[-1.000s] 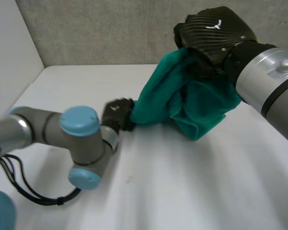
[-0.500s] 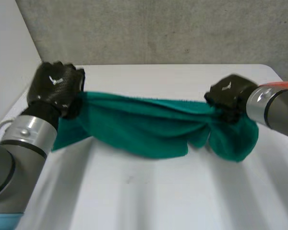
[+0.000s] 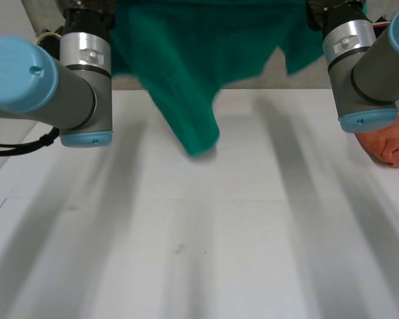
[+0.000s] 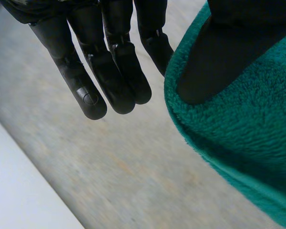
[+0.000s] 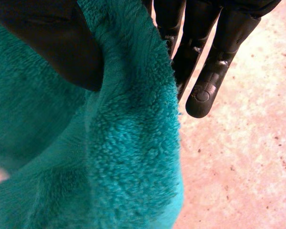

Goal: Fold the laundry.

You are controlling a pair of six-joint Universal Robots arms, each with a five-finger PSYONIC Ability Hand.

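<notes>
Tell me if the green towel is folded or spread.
Spread: the green towel hangs stretched between the left robot hand and right robot hand, each thumb pinning an edge, its lowest part hanging toward the white table.

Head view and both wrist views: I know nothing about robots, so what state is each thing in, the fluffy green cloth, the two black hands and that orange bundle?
Green fleece cloth: held up in the air between both hands, one end drooping toward the white table.
Left hand: shut on the green fleece cloth, thumb pressed on its edge, fingers straight.
Right hand: shut on the green fleece cloth, thumb pressed on it, fingers straight.
Orange cloth: crumpled, lying on the table beside the right arm.
</notes>
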